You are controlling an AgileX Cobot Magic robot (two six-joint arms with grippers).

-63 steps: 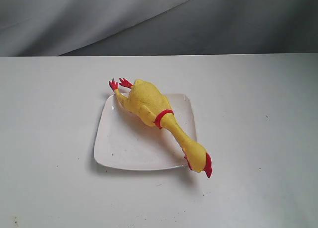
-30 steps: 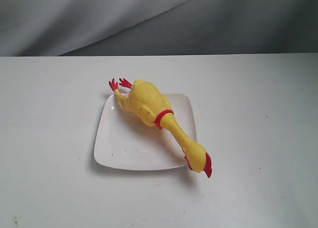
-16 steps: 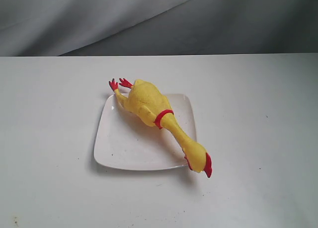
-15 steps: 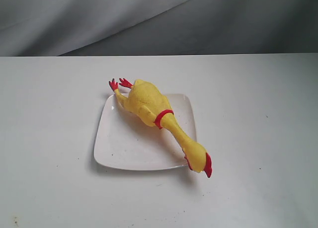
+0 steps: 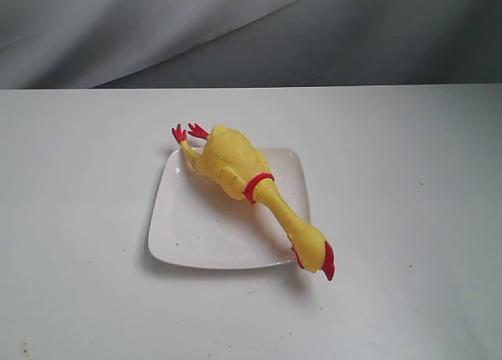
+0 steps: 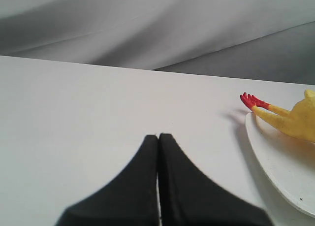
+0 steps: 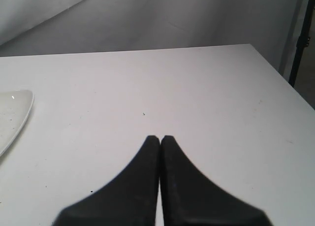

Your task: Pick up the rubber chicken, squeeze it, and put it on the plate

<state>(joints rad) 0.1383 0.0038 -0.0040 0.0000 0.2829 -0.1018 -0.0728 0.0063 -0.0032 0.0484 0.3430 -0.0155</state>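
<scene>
— Where's the rubber chicken (image 5: 235, 165) now?

— Lying slantwise across the white plate (image 5: 192, 238). Its plump body rests on the far part, the red feet (image 5: 188, 132) poke past the far left corner, and the head (image 5: 318, 256) hangs over the near right corner, above the counter (image 5: 408, 187).

— And the arms?

— Neither shows from the room camera. The left jaws are pressed flat together with nothing between them, well above bare counter, and the feet and plate rim are off to one side of them. The right jaws are pinched together the same way, also empty, and only an edge of the plate is in their sight.

— So which step is this?

— I'd say the last one, the putting down, looks done. The toy is on the plate and nothing is touching it. Whether it got squeezed, I can't tell from here.

— What's next, then?

— Probably nothing but keeping clear. If someone wanted it sitting better, that would mean opening one pair of jaws wide, coming in over the fat body rather than the thin neck, and shifting it gently. That overhanging head could tip it off the rim.
</scene>
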